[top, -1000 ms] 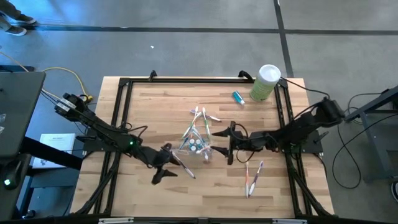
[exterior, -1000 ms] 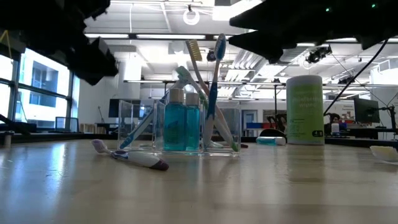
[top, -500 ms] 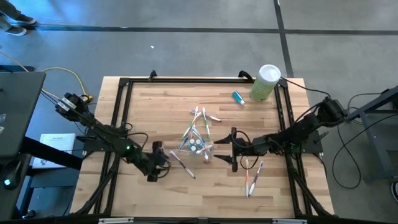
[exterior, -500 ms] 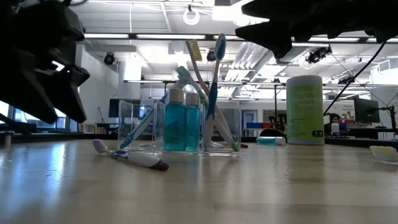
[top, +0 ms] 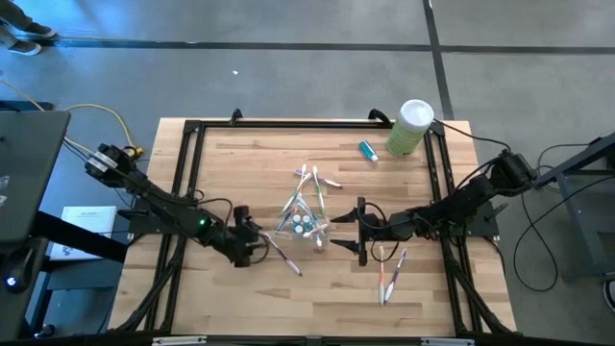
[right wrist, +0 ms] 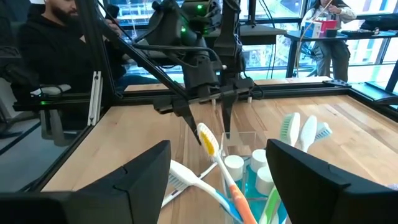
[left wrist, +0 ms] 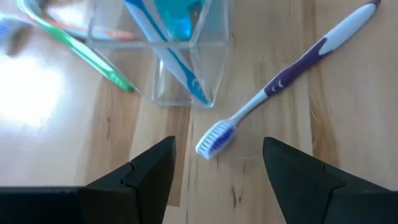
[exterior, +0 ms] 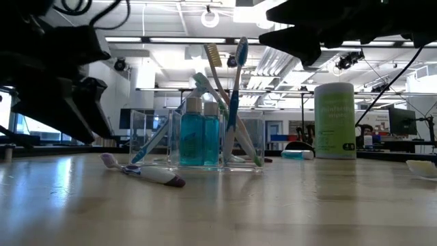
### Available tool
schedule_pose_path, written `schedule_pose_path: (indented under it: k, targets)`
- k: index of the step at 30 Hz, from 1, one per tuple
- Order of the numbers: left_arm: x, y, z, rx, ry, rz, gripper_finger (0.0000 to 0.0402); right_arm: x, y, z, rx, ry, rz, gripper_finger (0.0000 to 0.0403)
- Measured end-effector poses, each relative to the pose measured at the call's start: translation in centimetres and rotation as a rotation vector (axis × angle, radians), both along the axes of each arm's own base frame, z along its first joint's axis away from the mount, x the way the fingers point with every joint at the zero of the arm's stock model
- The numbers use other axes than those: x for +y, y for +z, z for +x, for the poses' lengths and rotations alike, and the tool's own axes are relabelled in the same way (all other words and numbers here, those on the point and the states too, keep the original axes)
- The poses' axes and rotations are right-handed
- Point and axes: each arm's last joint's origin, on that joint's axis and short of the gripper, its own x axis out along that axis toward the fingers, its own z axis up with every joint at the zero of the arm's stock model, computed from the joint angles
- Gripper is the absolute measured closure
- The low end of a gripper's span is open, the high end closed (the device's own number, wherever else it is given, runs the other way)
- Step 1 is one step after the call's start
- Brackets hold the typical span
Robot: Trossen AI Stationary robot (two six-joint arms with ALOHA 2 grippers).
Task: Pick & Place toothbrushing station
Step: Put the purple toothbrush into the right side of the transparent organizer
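My high camera looks straight down on the whole table (top: pixel 240 154) and both arms. My low camera sits at tabletop level, facing across the wood into the room, close to the clear cup (exterior: pixel 198 140). The left wrist camera points steeply down, very near the cup's corner and a purple-handled toothbrush (left wrist: pixel 283 81) that the low and high views also catch. The right wrist camera looks level across the cup toward the left arm (right wrist: pixel 199 62) and a seated person (right wrist: pixel 46 46) beyond.
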Motion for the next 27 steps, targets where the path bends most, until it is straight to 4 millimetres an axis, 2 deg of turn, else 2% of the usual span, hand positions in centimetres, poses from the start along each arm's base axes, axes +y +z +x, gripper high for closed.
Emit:
schedule_pose_path:
  k: [7, 19, 22, 27]
  targets:
    - [0.6, -1.4, 0.9, 0.065, -0.023, 0.029, 0.017, 0.0, -0.1, 0.0, 0.012, 0.0, -0.004, 0.0147]
    - [-0.1, -3.9, 2.5, 0.062, -0.067, 0.108, 0.0172, 0.0, -0.1, 0.0, 0.014, 0.0, -0.002, 0.0147]
    - [-0.1, -4.0, 2.5, 0.065, -0.067, 0.102, 0.019, 0.0, -0.2, 0.0, 0.016, 0.0, -0.003, 0.0147]
    - [-0.4, -4.1, 2.2, 0.077, -0.069, 0.093, 0.0242, 0.0, -0.2, 0.0, 0.018, 0.0, -0.003, 0.0147]
